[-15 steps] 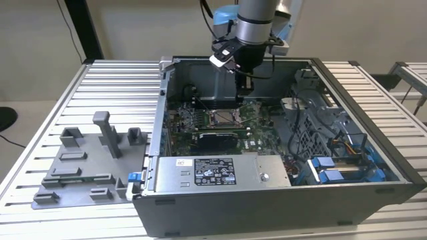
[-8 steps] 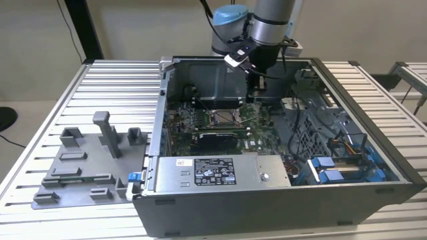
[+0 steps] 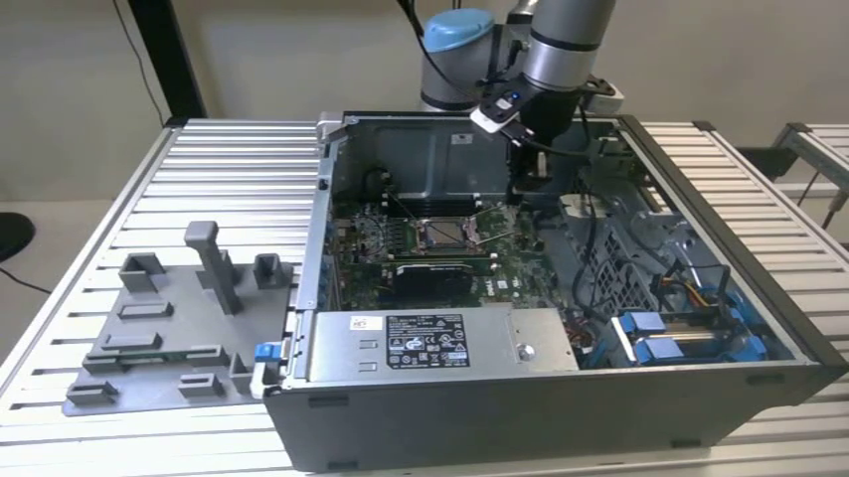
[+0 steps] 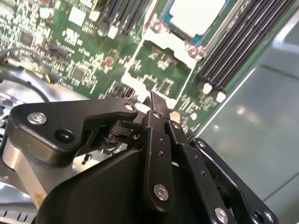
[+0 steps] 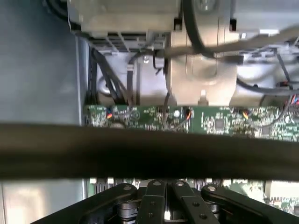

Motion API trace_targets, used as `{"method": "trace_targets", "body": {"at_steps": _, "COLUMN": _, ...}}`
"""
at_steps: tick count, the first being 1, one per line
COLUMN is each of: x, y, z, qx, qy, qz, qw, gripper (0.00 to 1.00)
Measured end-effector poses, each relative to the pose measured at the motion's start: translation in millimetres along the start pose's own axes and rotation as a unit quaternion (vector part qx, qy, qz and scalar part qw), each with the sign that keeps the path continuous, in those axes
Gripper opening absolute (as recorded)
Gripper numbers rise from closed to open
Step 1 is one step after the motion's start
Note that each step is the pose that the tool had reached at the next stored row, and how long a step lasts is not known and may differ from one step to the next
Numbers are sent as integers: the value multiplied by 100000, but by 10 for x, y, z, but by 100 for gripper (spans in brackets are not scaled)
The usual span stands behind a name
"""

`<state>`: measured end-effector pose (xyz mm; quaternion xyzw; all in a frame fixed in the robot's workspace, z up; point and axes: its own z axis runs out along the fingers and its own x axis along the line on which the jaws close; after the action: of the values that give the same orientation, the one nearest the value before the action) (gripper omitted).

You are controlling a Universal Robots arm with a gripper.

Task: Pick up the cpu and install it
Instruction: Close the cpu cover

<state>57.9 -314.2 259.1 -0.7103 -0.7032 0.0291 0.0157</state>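
Apparently the cpu [image 4: 195, 15] is already lying flat inside the socket [image 4: 175, 40] on the green motherboard [image 4: 70, 51], its pale top showing within the metal frame. Judging by that, the step is calling for care rather than force: the chip should be sitting level, no corner riding on the frame, nothing nudging it. The tool [image 4: 155, 100] is hanging just beside the socket, toward the exterior view's right, its fingers pressed together and gripping nothing. The arm [image 3: 564, 45] is reaching steeply down into the open computer case [image 3: 558, 397], wrist pointing at the board.
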Motion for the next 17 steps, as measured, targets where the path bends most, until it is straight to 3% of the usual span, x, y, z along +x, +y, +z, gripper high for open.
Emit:
{"method": "trace_targets", "body": {"at_steps": 2, "x": -1, "y": 56, "z": 4, "qx": 433, "qy": 4, "qz": -10, "qw": 99999, "gripper": 0}}
{"method": "trace_targets", "body": {"at_steps": 6, "x": -3, "y": 108, "z": 28, "qx": 1157, "qy": 66, "qz": -150, "qw": 99993, "gripper": 0}}
{"method": "trace_targets", "body": {"at_steps": 12, "x": -3, "y": 217, "z": 76, "qx": 1475, "qy": 134, "qz": -473, "qw": 99988, "gripper": 0}}
{"method": "trace_targets", "body": {"at_steps": 17, "x": -3, "y": 264, "z": 109, "qx": 1834, "qy": 311, "qz": -952, "qw": 99978, "gripper": 0}}
